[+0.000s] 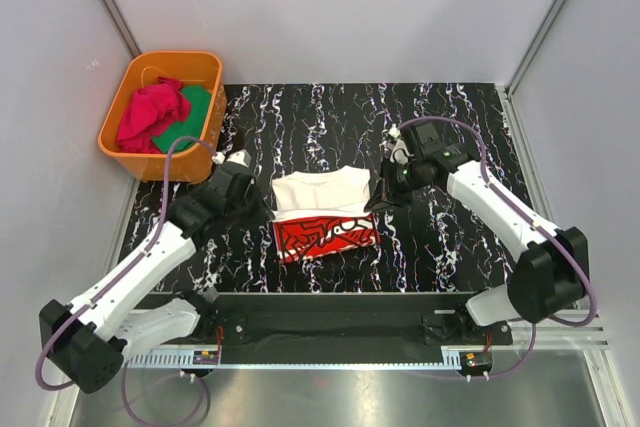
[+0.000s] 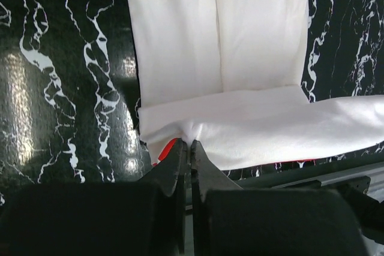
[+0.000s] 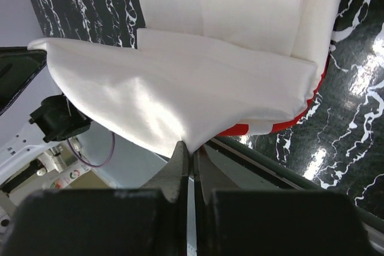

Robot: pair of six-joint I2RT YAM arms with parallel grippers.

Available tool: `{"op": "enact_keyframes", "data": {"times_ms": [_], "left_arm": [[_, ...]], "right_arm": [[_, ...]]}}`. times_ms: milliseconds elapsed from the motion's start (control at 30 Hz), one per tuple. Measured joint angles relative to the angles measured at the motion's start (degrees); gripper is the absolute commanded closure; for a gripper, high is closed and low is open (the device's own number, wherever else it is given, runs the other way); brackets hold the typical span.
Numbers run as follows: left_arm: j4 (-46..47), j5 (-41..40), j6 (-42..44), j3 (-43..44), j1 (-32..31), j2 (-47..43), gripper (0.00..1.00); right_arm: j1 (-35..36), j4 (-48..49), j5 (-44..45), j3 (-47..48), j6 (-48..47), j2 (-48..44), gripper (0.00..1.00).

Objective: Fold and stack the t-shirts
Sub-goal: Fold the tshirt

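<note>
I pinch the white t-shirt (image 1: pixel 320 190) with the red print.
Left fingers (image 2: pixel 189 144) grip its 9 o'clock edge, right fingers (image 3: pixel 191 148) its 3 o'clock edge.

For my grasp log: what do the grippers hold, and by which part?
Both hold the cream-white t-shirt by its folded edge: the left gripper at the left corner, the right gripper at the right corner.

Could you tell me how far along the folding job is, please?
Done: the white t-shirt's sides are folded in. In hand: left fingers and right fingers pinch the white t-shirt, mid-fold. Remaining: finishing that fold; more cloth sits in the orange tub.
</note>
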Motion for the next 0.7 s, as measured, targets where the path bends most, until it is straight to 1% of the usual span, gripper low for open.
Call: {"op": "enact_keyframes", "data": {"times_ms": [233,533,700], "left_arm": [[3.26,6.75,5.44,3.67,7.32,7.06,1.0],[6.36,12.04,9.38,5.79,13.09,14.27,1.0],[7.63,13.55,10.71,7.58,15.43,18.43,1.0]], "right_arm": [[-3.63,0.81,-3.67,4.92,-2.08,7.82,1.0],[-6.67,1.42,-6.84,13.07,-3.98,17.55,1.0],[-7.54,1.77,-8.22,18.1,-4.85,23.56,1.0]]}}
